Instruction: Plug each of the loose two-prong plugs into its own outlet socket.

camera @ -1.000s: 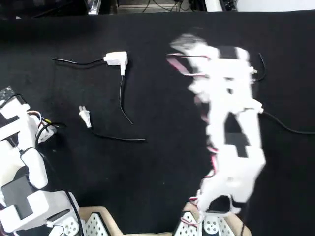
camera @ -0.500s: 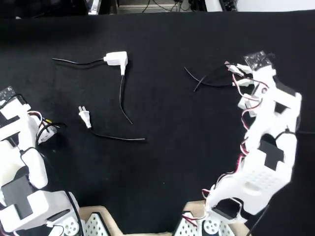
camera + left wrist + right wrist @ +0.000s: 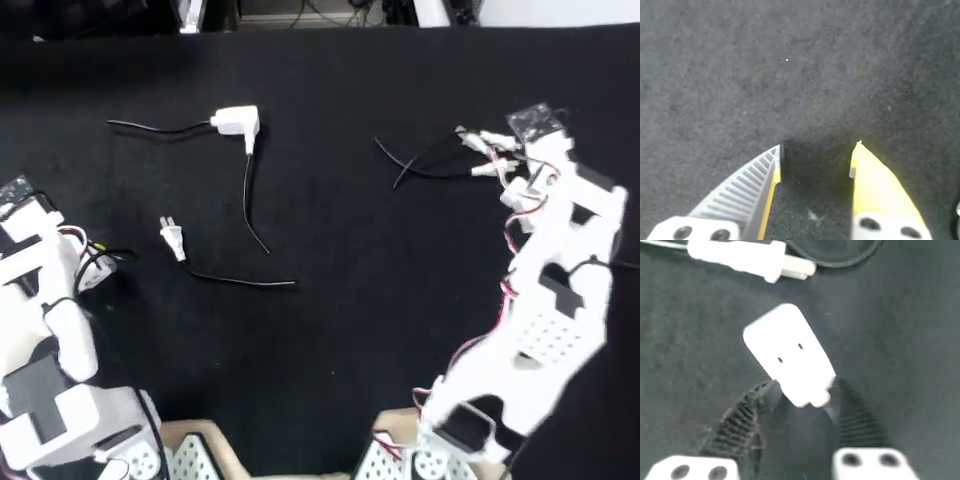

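Desk (image 3: 330, 340): black cloth. Arms (image 3: 545, 340): white. Left outlet socket (image 3: 238, 120) and left plug (image 3: 172, 238): white, black cables. Right outlet socket (image 3: 790, 357): white, 2 dark slots. Right plug (image 3: 737, 257): white, pale prongs. Left fingers (image 3: 752, 187): 1 grey, ribbed; 1 yellow. Right fingers (image 3: 737, 422): dark, ribbed.

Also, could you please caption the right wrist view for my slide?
Right gripper closing on white outlet socket, loose two-prong plug beyond.

Wide open cloth (image 3: 340, 300) down the middle. Left side cluttered: white socket (image 3: 237, 120) far, loose plug (image 3: 172, 238) nearer, thin cords (image 3: 240, 281) trailing between. Right side barred by a black cord (image 3: 420, 165) beside the right arm (image 3: 550, 300). Right gripper (image 3: 802, 387) closing on a second socket (image 3: 787, 355). Near left corner crowded by the left arm (image 3: 45, 330).
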Motion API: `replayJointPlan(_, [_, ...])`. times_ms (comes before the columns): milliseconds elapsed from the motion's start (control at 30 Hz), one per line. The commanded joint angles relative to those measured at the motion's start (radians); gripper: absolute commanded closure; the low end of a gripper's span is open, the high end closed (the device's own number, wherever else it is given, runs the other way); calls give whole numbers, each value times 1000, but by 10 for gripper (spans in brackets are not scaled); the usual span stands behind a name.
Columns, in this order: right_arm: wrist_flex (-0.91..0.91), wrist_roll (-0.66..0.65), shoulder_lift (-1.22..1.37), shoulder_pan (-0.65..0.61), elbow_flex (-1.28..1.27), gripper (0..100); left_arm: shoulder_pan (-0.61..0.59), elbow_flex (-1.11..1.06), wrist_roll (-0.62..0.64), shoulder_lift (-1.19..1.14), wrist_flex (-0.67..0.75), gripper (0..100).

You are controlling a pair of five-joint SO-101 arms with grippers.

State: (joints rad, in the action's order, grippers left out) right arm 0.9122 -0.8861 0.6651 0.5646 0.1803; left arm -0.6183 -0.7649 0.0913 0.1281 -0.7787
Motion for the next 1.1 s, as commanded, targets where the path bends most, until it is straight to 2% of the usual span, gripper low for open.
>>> replayJointPlan(0, [106, -9, 114, 11, 54, 976, 7, 5, -3, 12, 15, 773])
replayJointPlan(400, [313, -11, 220, -49, 114, 981, 7, 5, -3, 15, 15, 773])
replayJointPlan(667, [517, -12, 58, -54, 248, 967, 7, 5, -3, 17, 15, 773])
replayJointPlan(767, [496, -12, -5, -51, 269, 910, 7, 5, -5, 17, 15, 773])
replayJointPlan(900, [367, -20, -2, -44, 265, 837, 7, 5, -6, 17, 14, 773])
replayJointPlan(1067, [224, -41, 62, 12, 285, 804, 7, 5, -6, 17, 15, 773])
